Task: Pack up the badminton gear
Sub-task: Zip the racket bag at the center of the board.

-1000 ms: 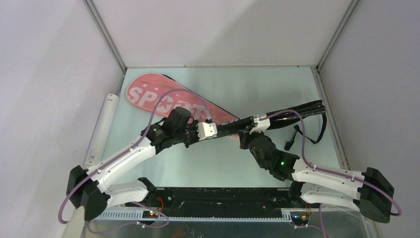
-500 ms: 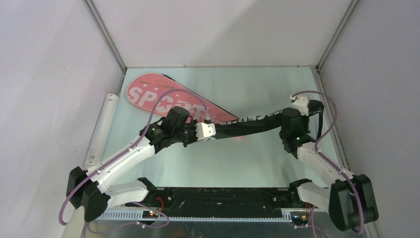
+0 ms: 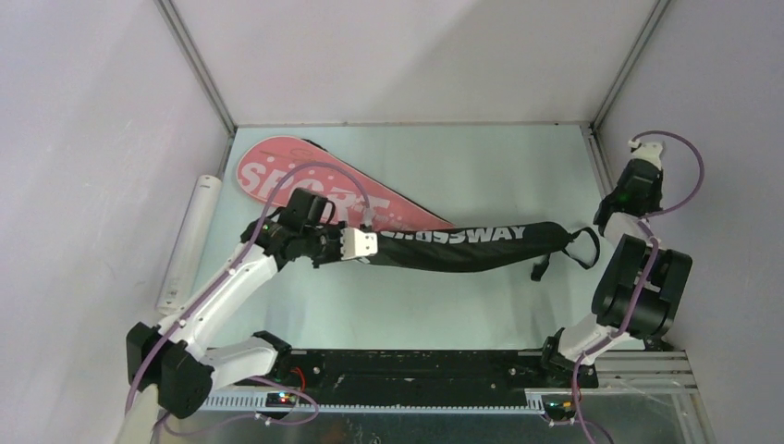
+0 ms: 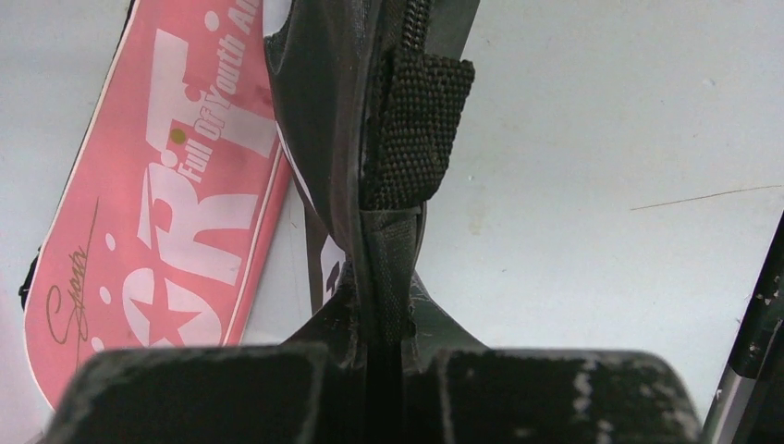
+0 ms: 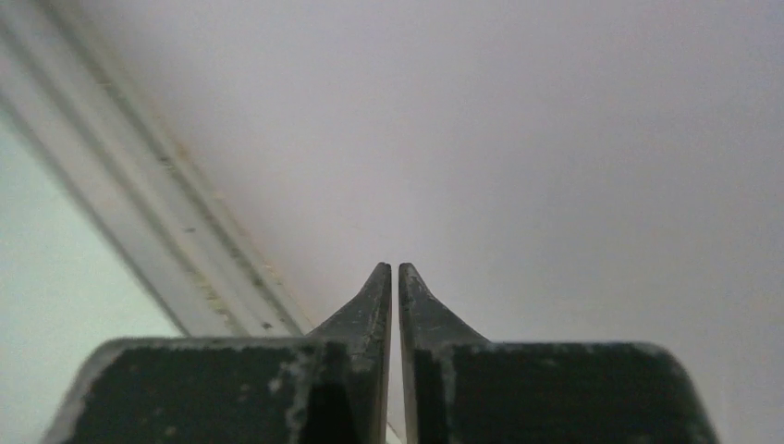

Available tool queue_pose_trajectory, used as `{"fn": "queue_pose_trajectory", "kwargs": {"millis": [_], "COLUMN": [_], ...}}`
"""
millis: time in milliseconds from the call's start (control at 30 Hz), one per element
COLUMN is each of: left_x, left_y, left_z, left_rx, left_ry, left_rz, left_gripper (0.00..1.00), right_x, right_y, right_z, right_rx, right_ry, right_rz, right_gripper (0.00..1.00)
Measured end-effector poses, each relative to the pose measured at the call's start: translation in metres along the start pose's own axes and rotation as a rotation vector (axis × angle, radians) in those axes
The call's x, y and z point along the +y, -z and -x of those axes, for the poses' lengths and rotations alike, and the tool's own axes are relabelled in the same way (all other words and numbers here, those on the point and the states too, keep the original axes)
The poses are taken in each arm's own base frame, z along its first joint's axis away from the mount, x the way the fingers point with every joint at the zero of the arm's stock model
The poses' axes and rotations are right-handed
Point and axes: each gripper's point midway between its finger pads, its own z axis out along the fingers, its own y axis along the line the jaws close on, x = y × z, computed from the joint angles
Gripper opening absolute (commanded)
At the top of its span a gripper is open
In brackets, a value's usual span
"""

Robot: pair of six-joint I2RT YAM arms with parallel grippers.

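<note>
The black "CROSSWAY" bag (image 3: 471, 246) lies stretched across the table's middle, its strap loop (image 3: 582, 248) at the right end. My left gripper (image 3: 370, 244) is shut on the bag's left end; in the left wrist view the bag's edge and webbing tab (image 4: 407, 129) stand pinched between the jaws. The pink "SPORT" bag (image 3: 314, 185) lies flat at the back left and also shows in the left wrist view (image 4: 176, 185). The translucent white tube (image 3: 189, 242) lies along the left wall. My right gripper (image 5: 395, 273) is shut and empty, raised at the right wall (image 3: 647, 153). No rackets or shuttlecocks are visible.
Metal frame posts (image 3: 199, 69) rise at the back corners. The right arm's elbow (image 3: 643, 287) stands folded near the table's right edge. A black rail (image 3: 416, 365) runs along the near edge between the arm bases.
My right arm let go of the black bag and swung right to the right wall. The bag now lies flatter. My left gripper pulled its end slightly left.
</note>
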Motion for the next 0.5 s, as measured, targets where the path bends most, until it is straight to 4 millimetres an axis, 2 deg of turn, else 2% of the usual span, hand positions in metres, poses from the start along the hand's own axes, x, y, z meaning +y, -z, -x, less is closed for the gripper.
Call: {"fn": "queue_pose_trajectory", "kwargs": {"millis": [100,133,200,300,367,400,467,500], "left_x": [0.006,0.009,0.013,0.022,0.032,0.040,0.053,0.058], "left_y": [0.000,0.000,0.000,-0.002,-0.008,-0.014,-0.026,-0.031], "left_z": [0.003,0.004,0.006,0.005,0.003,0.001,-0.005,-0.010], "left_rx": [0.008,0.010,0.014,0.011,0.000,-0.013,-0.033,-0.033], "left_ry": [0.004,0.009,0.006,-0.036,-0.087,-0.132,-0.195,-0.217], "left_rz": [-0.016,-0.020,-0.024,0.000,0.051,0.106,0.200,0.238], "left_gripper": [0.00,0.00,0.00,0.00,0.00,0.00,0.00,0.09], "right_x": [0.027,0.032,0.035,0.019,0.010,0.008,0.010,0.011], "right_y": [0.010,0.018,0.044,0.103,0.152,0.185,0.224,0.241], "right_z": [0.018,0.026,0.054,0.115,0.154,0.173,0.189,0.192], "right_rx": [-0.062,-0.088,-0.169,-0.368,-0.513,-0.594,-0.670,-0.696], "right_ry": [-0.030,-0.052,-0.121,-0.260,-0.326,-0.360,-0.400,-0.421], "right_rz": [0.213,0.276,0.406,0.547,0.627,0.681,0.761,0.800], "right_gripper": [0.42,0.52,0.63,0.69,0.71,0.72,0.74,0.75]}}
